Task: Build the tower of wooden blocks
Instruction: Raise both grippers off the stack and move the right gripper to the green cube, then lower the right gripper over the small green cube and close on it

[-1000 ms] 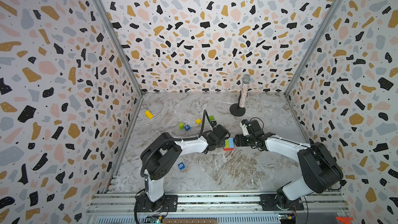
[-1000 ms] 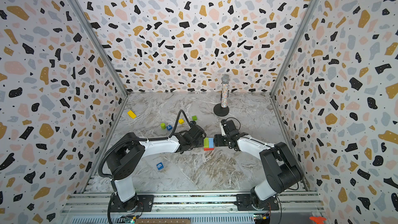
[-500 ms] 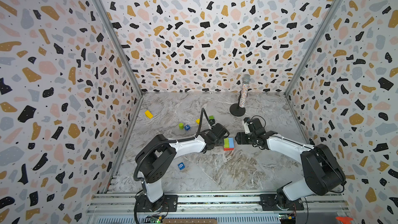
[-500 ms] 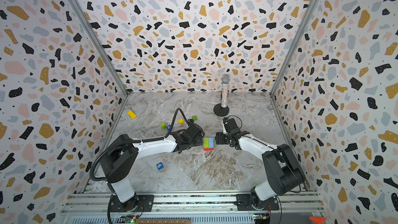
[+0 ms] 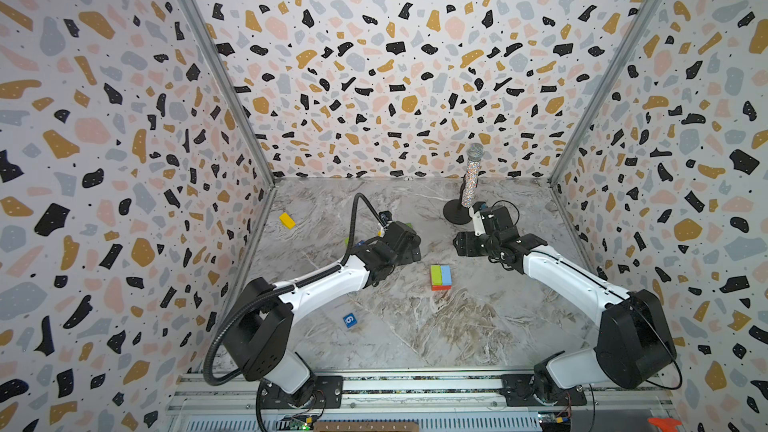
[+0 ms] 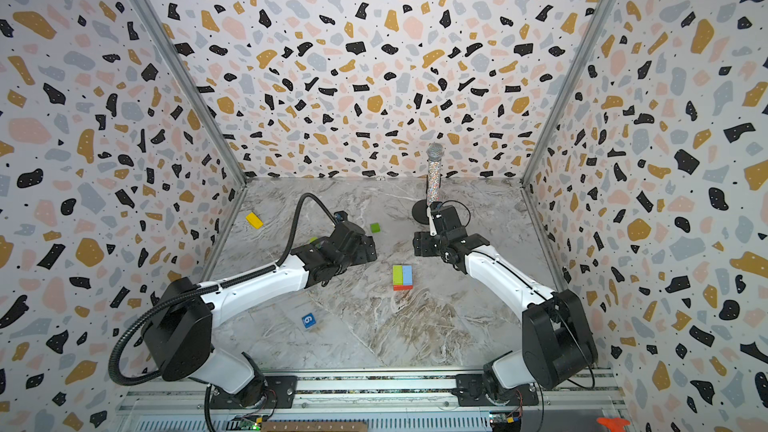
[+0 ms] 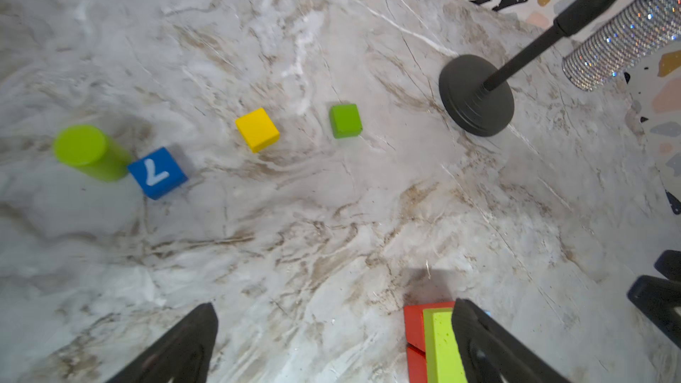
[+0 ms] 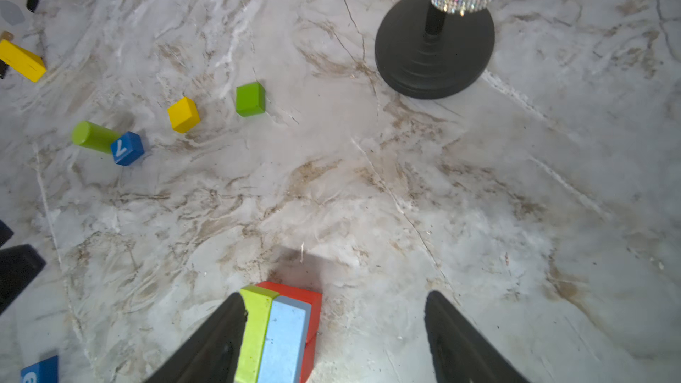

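You are early in the build. The tower (image 5: 440,277) is standing only two layers high: red pieces are lying at the bottom, and a lime green brick (image 8: 254,329) and a light blue brick (image 8: 283,340) are sitting side by side on top of them, touching along their long faces.

Most of the wood blocks are waiting loose on the surface. Behind the tower and to its left, a green cube (image 7: 345,120), a yellow cube (image 7: 257,129), a blue cube marked 7 (image 7: 157,173) and a lime cylinder (image 7: 88,152) are lying in a loose row, with the 7 cube touching the cylinder. A yellow brick (image 5: 286,220) is lying farther off the same way, near the wall. A dark blue numbered cube (image 5: 350,320) is lying in front of the tower, to its left. The glittery microphone (image 5: 471,178) is standing behind the tower to the right and is not part of the job.

Your left hand (image 7: 333,311) is holding its jaws wide with nothing in them, just behind and left of the tower and clear of it. Your right hand (image 8: 335,300) is also standing open and empty, just behind and right of the tower, not touching it.

In my judgement, you are now free to fetch the next block, and the green cube is looking nearest.
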Robot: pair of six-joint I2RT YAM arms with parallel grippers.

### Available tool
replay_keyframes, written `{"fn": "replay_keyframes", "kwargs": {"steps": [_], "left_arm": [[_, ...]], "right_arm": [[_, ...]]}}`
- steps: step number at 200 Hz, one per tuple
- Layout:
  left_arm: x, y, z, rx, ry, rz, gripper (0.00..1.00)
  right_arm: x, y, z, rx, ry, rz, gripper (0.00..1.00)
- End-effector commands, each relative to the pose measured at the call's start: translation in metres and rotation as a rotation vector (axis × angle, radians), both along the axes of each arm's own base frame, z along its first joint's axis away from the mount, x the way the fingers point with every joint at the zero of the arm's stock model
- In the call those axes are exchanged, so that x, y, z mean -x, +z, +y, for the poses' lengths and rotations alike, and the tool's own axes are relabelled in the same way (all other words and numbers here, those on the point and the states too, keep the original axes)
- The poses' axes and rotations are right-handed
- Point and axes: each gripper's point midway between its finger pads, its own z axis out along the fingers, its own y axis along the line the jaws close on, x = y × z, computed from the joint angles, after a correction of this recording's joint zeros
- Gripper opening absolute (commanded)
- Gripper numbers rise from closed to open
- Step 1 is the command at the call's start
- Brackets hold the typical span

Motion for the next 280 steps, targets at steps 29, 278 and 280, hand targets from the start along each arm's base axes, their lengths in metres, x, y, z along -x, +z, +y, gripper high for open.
{"fn": "replay_keyframes", "kwargs": {"steps": [29,278,280], "left_arm": [[-0.007,-0.001,0.043,-0.058,0.052,-0.024,1.00],[-0.040,-0.049,0.100,-0.014,0.194,-0.127,1.00],[-0.040,-0.049,0.100,-0.013,0.192,-0.126,1.00]], "right_arm": [[-0.020,0.007,0.027,0.036,0.057,0.004,0.77],[-0.133,-0.070,0.138,0.145,0.180,0.052,0.76],[-0.133,-0.070,0.139,0.144,0.182,0.053,0.76]]}}
